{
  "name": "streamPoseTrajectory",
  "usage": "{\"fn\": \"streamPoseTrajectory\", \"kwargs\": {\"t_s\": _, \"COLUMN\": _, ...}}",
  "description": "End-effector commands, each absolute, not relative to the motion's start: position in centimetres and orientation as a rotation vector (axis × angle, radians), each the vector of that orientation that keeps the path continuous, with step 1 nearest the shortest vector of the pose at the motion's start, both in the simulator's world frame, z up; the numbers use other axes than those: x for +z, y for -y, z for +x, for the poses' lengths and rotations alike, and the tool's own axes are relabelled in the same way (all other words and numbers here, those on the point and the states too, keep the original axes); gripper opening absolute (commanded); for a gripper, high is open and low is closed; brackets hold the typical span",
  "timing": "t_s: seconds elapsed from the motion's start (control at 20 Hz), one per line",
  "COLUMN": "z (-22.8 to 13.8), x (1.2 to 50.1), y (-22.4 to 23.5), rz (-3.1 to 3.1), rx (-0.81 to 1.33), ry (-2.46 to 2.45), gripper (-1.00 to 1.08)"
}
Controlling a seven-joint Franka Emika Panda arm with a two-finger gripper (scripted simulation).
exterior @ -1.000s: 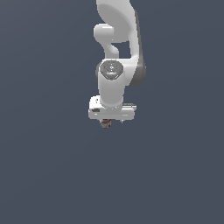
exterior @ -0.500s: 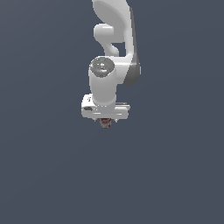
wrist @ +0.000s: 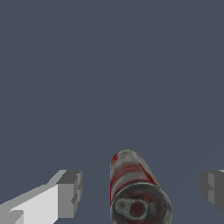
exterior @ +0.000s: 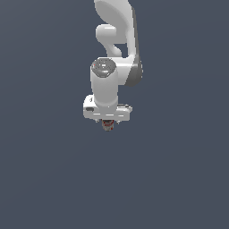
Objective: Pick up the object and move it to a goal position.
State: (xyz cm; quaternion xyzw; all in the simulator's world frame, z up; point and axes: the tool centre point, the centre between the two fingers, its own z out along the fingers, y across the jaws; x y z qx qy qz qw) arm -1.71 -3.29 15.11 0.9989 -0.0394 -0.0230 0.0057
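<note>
Arm: 1 white, glossy, jointed robot arm (exterior: pixel 114 58) is seen in the exterior view, hanging down from the top edge; a grey round cap is set on its wrist joint.
Claw: 1 white two-fingered gripper (exterior: pixel 107 120) is carried at the arm's lower end, pointed down; in the wrist view it is marked at (wrist: pixel 141 190).
Fingers: 2 counted in the wrist view, each w/ a grey blocky pad; 1 pad (wrist: pixel 70 194) is shown in full on a white finger, the other is cut by the frame edge.
Claw state: spread wide; clear gaps are seen between each pad and the can, so nothing is gripped.
Object: 1 small can-like cylinder w/ grey, red and white label bands and a dark end (wrist: pixel 134 188) is seen.
Object pose: in the wrist view its dark round end faces the camera and its body runs away from the lens; whether it stands or lies can't be told for sure.
Object place: between the 2 pads, touching neither, approx. midway; in the exterior view only a small red-dark bit (exterior: pixel 108 126) is shown just under the claw body.
Surface: 1 plain dark blue-grey ground (exterior: pixel 49 179) fills both views; no edges or marks are seen.
Contact w/ ground: can't be told from either view.
</note>
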Motion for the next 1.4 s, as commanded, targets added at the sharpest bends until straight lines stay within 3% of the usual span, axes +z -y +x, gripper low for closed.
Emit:
{"fn": "streamPoseTrajectory", "kwargs": {"t_s": 0.0, "z": -2.3, "x": 14.9, "y": 3.4, "rz": 3.126, "rx": -0.065, "ry": 0.166, "gripper": 1.00}}
{"fn": "streamPoseTrajectory", "kwargs": {"t_s": 0.7, "z": -7.4, "x": 13.0, "y": 3.9, "rz": 3.096, "rx": -0.008, "ry": 0.521, "gripper": 1.00}}
{"fn": "streamPoseTrajectory", "kwargs": {"t_s": 1.35, "z": -8.2, "x": 12.0, "y": 4.0, "rz": 3.089, "rx": -0.001, "ry": 0.569, "gripper": 1.00}}
